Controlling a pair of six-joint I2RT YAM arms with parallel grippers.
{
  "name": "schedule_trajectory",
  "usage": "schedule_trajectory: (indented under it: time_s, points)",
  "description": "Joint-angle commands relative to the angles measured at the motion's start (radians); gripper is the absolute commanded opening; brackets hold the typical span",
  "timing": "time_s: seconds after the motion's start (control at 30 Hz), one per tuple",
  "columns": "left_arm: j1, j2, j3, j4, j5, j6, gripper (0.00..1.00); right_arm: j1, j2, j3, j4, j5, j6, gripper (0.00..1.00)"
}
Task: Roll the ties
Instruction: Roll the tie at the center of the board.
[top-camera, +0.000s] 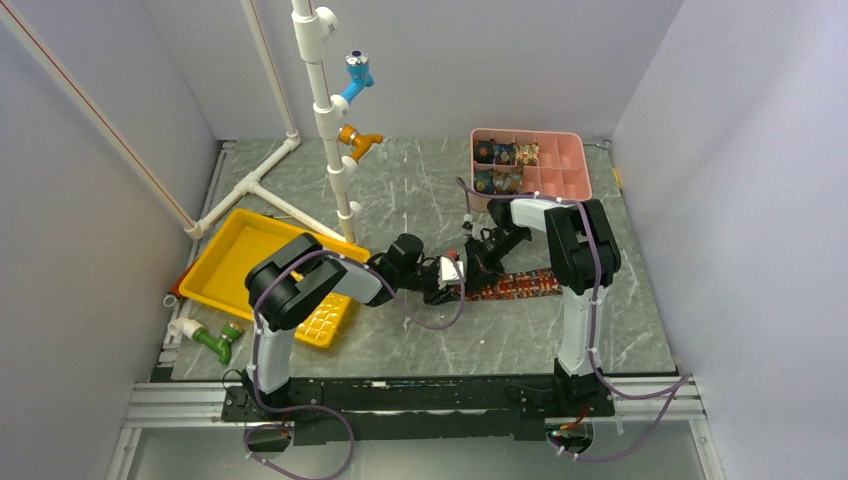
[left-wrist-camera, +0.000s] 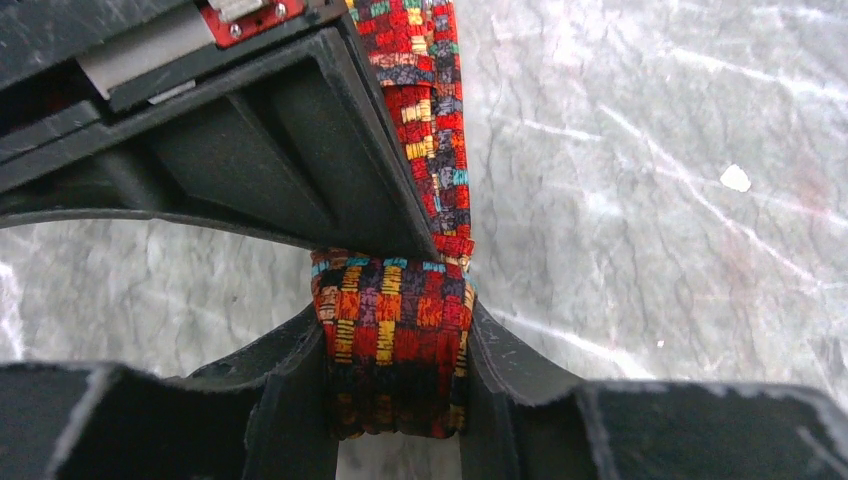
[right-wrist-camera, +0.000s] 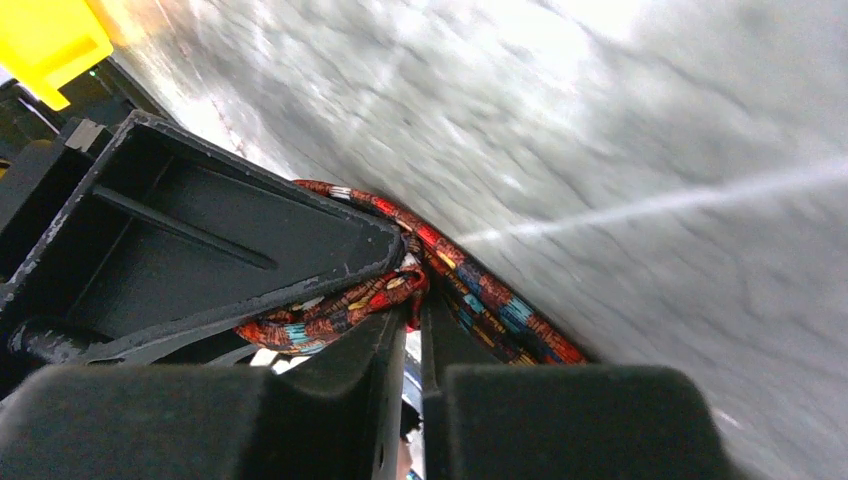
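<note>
One tie (top-camera: 525, 284), patterned red, dark and gold, lies as a flat strip on the grey marbled table, its left end between both grippers. My left gripper (top-camera: 448, 288) is shut on that end. In the left wrist view it (left-wrist-camera: 395, 345) clamps a small rolled or folded wad of the tie (left-wrist-camera: 390, 310), and the strip (left-wrist-camera: 432, 120) runs away from it. My right gripper (top-camera: 472, 262) meets it from the right. In the right wrist view it (right-wrist-camera: 415, 312) is shut on a pinch of the tie (right-wrist-camera: 470, 290). Several rolled ties (top-camera: 505, 166) sit in the pink tray.
The pink compartment tray (top-camera: 560, 180) stands at the back right. A yellow tray (top-camera: 235, 255) lies at the left. A white pipe stand (top-camera: 322, 100) with a blue valve (top-camera: 357, 72) and an orange valve (top-camera: 355, 140) rises behind it. A green fitting (top-camera: 220, 341) lies front left.
</note>
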Motion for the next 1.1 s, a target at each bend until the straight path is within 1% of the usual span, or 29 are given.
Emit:
schedule_trajectory:
  time_s: [0.0,0.03,0.1,0.13,0.27,0.37,0.43,0.5,0.57,0.67,0.73,0.77,0.87,0.9,0.93,0.97,1.0,1.07]
  points:
    - [0.015,-0.009,-0.040,-0.378,-0.124,0.071,0.06,-0.010,-0.013,0.002,0.129,0.113,-0.104,0.30]
    - [0.014,-0.006,-0.030,-0.409,-0.132,0.073,0.06,-0.020,-0.038,-0.008,0.116,0.092,-0.117,0.36]
    - [0.013,0.005,-0.011,-0.457,-0.144,0.066,0.04,-0.038,-0.087,-0.028,0.073,0.061,-0.140,0.42]
    - [0.014,0.013,0.001,-0.477,-0.150,0.064,0.04,-0.049,-0.109,-0.040,0.058,0.043,-0.153,0.44]
    - [0.010,0.036,0.039,-0.525,-0.178,0.061,0.03,-0.082,-0.194,-0.082,0.028,-0.045,-0.157,0.48]
    - [0.006,0.049,0.061,-0.552,-0.181,0.071,0.03,-0.083,-0.242,-0.107,0.055,-0.143,-0.113,0.56]
    - [0.003,0.053,0.069,-0.562,-0.184,0.079,0.03,-0.080,-0.247,-0.127,0.104,-0.197,-0.051,0.61]
    - [0.001,0.059,0.075,-0.573,-0.187,0.082,0.03,-0.073,-0.227,-0.129,0.140,-0.225,-0.009,0.61]
    - [0.000,0.059,0.077,-0.575,-0.185,0.083,0.03,-0.066,-0.194,-0.128,0.171,-0.237,0.030,0.59]
    - [-0.005,0.058,0.077,-0.578,-0.187,0.080,0.03,-0.048,-0.148,-0.105,0.175,-0.211,0.036,0.53]
    - [-0.005,0.060,0.080,-0.581,-0.186,0.077,0.04,-0.042,-0.127,-0.099,0.179,-0.187,0.037,0.48]
    - [-0.005,0.061,0.081,-0.582,-0.184,0.075,0.04,-0.040,-0.118,-0.097,0.180,-0.173,0.039,0.41]
    - [-0.005,0.058,0.077,-0.572,-0.176,0.068,0.05,-0.039,-0.098,-0.089,0.175,-0.114,0.031,0.18]
    - [-0.006,0.057,0.075,-0.569,-0.172,0.067,0.06,-0.040,-0.091,-0.087,0.169,-0.093,0.024,0.12]
    - [-0.006,0.057,0.077,-0.567,-0.169,0.065,0.08,-0.042,-0.083,-0.083,0.161,-0.077,0.015,0.03]
    - [-0.006,0.059,0.081,-0.568,-0.167,0.063,0.10,-0.044,-0.076,-0.079,0.152,-0.060,0.012,0.00]
    - [-0.006,0.060,0.084,-0.570,-0.165,0.060,0.15,-0.047,-0.072,-0.079,0.150,-0.038,0.012,0.00]
    - [-0.005,0.057,0.085,-0.558,-0.140,0.057,0.29,-0.053,-0.074,-0.090,0.155,0.013,-0.003,0.00]
